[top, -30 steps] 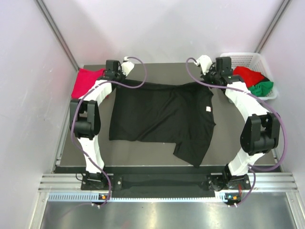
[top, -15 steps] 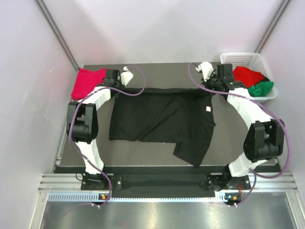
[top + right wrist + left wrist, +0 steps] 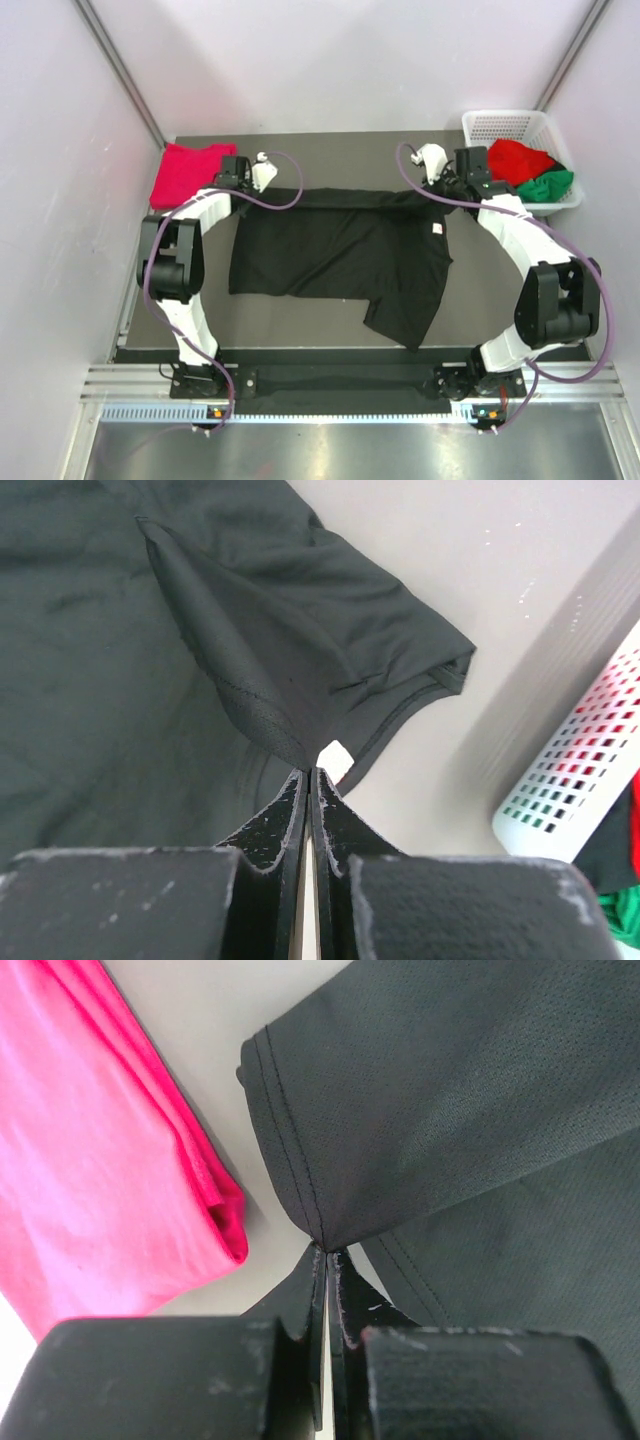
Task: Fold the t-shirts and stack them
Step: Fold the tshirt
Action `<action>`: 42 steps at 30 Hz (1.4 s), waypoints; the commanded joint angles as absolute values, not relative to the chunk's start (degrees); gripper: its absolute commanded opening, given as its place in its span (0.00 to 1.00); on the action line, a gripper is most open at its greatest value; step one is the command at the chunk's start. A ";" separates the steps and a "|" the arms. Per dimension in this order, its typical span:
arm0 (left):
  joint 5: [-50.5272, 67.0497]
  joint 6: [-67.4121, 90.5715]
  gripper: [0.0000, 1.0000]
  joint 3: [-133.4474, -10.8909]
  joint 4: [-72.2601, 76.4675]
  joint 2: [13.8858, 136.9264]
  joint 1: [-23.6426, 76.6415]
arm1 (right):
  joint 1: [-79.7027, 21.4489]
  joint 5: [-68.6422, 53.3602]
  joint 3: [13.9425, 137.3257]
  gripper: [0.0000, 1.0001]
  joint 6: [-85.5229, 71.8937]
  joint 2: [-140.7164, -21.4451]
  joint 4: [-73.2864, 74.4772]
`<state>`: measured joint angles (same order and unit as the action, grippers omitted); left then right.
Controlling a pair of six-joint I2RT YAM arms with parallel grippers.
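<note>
A black t-shirt (image 3: 340,255) lies spread over the middle of the table, its small white tag (image 3: 437,229) near the right side. My left gripper (image 3: 243,186) is shut on the shirt's far left corner (image 3: 325,1240), lifting the cloth (image 3: 420,1100). At the far right corner my right gripper (image 3: 443,188) is shut on a pinch of the same black cloth (image 3: 270,680). A folded crimson-pink t-shirt (image 3: 185,172) rests at the far left (image 3: 90,1160). Red (image 3: 520,158) and green (image 3: 548,184) t-shirts sit in the basket.
A white mesh basket (image 3: 505,124) stands at the far right corner, its wall (image 3: 570,790) close to my right gripper. Bare table (image 3: 340,155) lies beyond the black shirt's far edge. Enclosure walls rise on three sides.
Both grippers have drawn the black shirt's far edge towards the near side, folding it over. The far edge now lies straighter and lower in the top view.
</note>
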<state>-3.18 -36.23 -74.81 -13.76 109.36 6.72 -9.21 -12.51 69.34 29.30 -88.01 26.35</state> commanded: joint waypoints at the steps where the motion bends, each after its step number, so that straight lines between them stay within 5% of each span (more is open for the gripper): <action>1: -4.04 -37.00 0.00 -73.74 -13.27 106.00 6.15 | -9.41 -14.85 68.65 0.00 27.69 -84.46 25.58; 19: -3.34 -37.09 0.00 -69.26 -14.41 106.44 6.15 | -10.02 -17.40 63.19 0.00 27.60 -83.85 25.93; 21: -3.43 -36.74 0.05 -69.26 -14.59 106.17 6.07 | -10.02 -18.45 63.28 0.00 27.77 -84.11 26.37; 22: -3.60 -36.65 0.17 -69.34 -14.50 105.65 6.06 | -10.37 -18.72 63.28 0.00 27.86 -84.29 26.45; 26: -4.04 -35.95 0.36 -70.31 -14.24 103.71 6.06 | -11.60 -19.07 62.76 0.00 28.21 -84.64 26.28; 29: -4.22 -35.34 0.41 -73.02 -14.94 104.06 6.06 | -12.74 -18.90 62.40 0.00 28.30 -84.99 25.84; 37: -0.71 -29.80 0.40 -81.82 -17.31 106.78 6.94 | -14.06 -18.46 63.54 0.00 28.74 -86.22 26.02; 42: -1.05 -29.71 0.31 -82.88 -18.01 111.61 8.00 | -14.06 -17.75 63.55 0.00 29.00 -86.13 25.66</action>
